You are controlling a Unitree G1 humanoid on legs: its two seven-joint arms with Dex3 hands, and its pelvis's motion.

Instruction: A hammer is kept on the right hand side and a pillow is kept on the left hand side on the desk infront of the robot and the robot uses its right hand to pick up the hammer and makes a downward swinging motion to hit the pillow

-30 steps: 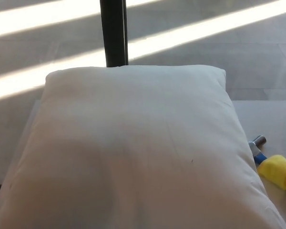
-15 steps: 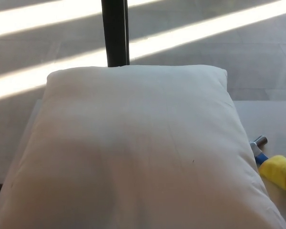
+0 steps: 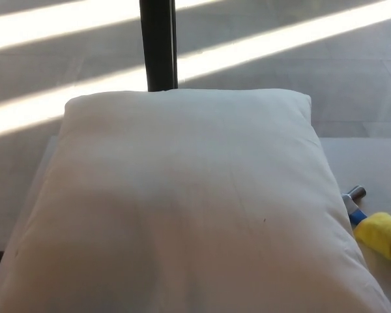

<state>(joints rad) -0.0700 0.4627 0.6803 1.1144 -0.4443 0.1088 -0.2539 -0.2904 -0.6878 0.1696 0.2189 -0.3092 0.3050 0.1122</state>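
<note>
No robot hand or fingers in view, so finger state can't be told. Hammer (image 3: pixel 375 225) lies on the desk (image 3: pixel 371 163) at right edge, yellow and blue handle, metal end just beside the pillow's right side. White pillow (image 3: pixel 182 202) fills most of the desk; dark post (image 3: pixel 158 44) behind it.

Camera nudged, nothing else moved

The whole picture has slid a touch toward 3 o'clock over the last second: pillow (image 3: pixel 182 202), hammer (image 3: pixel 375 225) and dark post (image 3: pixel 158 44) shifted together, so the head camera moved.
</note>
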